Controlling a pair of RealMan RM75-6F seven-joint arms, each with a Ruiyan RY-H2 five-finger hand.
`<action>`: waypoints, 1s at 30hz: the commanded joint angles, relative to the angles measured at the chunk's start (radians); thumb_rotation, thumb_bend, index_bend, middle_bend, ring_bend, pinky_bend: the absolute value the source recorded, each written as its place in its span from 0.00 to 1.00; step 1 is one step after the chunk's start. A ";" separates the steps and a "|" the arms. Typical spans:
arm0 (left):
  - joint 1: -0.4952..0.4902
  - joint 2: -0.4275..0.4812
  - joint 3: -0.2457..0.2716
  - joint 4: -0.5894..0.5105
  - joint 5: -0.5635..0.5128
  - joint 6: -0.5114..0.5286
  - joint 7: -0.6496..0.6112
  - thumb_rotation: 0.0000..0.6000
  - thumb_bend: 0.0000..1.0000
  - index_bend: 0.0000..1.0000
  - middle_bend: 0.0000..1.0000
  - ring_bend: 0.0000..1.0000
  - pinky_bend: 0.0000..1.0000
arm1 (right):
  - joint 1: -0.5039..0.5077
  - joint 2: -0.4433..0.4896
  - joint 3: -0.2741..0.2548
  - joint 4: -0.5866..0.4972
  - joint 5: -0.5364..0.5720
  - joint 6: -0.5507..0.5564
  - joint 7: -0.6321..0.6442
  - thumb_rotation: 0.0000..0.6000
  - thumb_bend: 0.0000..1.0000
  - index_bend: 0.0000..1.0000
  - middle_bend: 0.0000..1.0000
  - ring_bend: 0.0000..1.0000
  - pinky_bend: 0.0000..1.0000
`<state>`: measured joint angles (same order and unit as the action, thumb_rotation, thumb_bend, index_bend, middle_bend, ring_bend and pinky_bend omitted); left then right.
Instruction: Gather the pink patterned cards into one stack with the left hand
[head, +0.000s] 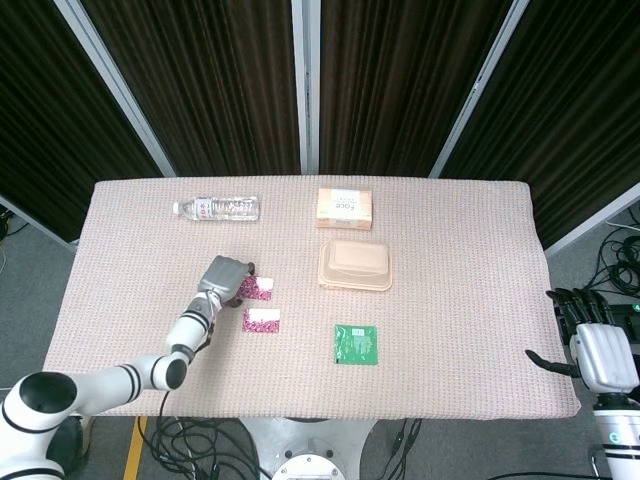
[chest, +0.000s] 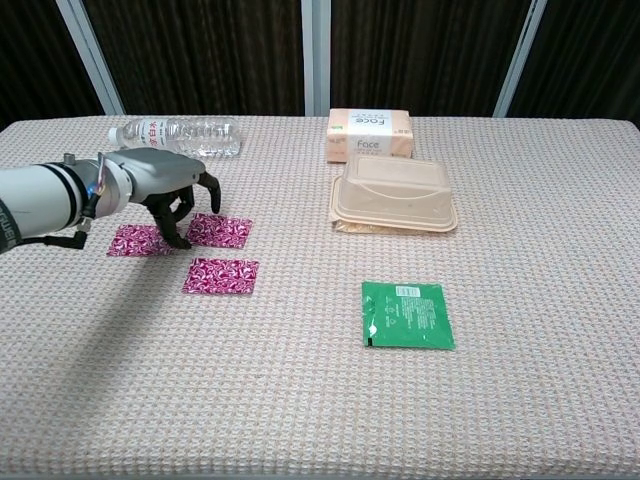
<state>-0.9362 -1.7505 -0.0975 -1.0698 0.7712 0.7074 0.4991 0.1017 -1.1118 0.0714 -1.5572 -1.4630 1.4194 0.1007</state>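
Three pink patterned cards lie apart on the cloth: a left card (chest: 138, 240), an upper card (chest: 221, 230) (head: 257, 289) and a lower card (chest: 221, 275) (head: 262, 320). My left hand (chest: 168, 186) (head: 225, 277) hovers over the gap between the left and upper cards. Its fingers arch downward, spread, with nothing in them. One fingertip (chest: 183, 242) reaches down near the upper card's left edge. In the head view the hand hides the left card. My right hand (head: 598, 352) hangs off the table's right edge, fingers apart and empty.
A water bottle (chest: 175, 137) lies at the back left. A tissue box (chest: 370, 135) stands behind a beige takeout container (chest: 395, 195). A green packet (chest: 407, 314) lies in the middle of the table (chest: 540, 380).
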 joint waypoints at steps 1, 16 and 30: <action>-0.004 -0.020 -0.006 0.021 -0.010 -0.002 0.005 1.00 0.25 0.38 0.85 0.84 0.94 | -0.001 0.001 0.000 0.000 0.002 -0.001 0.001 0.78 0.02 0.17 0.14 0.09 0.06; -0.008 -0.071 -0.029 0.083 -0.010 -0.008 0.006 1.00 0.25 0.41 0.85 0.84 0.94 | -0.005 0.001 -0.002 0.008 0.009 -0.005 0.012 0.78 0.02 0.17 0.14 0.09 0.06; 0.007 -0.075 -0.042 0.080 0.014 0.020 0.011 1.00 0.25 0.46 0.85 0.84 0.94 | -0.008 0.003 -0.002 0.010 0.010 -0.006 0.021 0.77 0.02 0.17 0.15 0.09 0.06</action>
<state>-0.9308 -1.8288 -0.1366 -0.9845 0.7859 0.7241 0.5087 0.0940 -1.1085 0.0691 -1.5475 -1.4530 1.4137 0.1221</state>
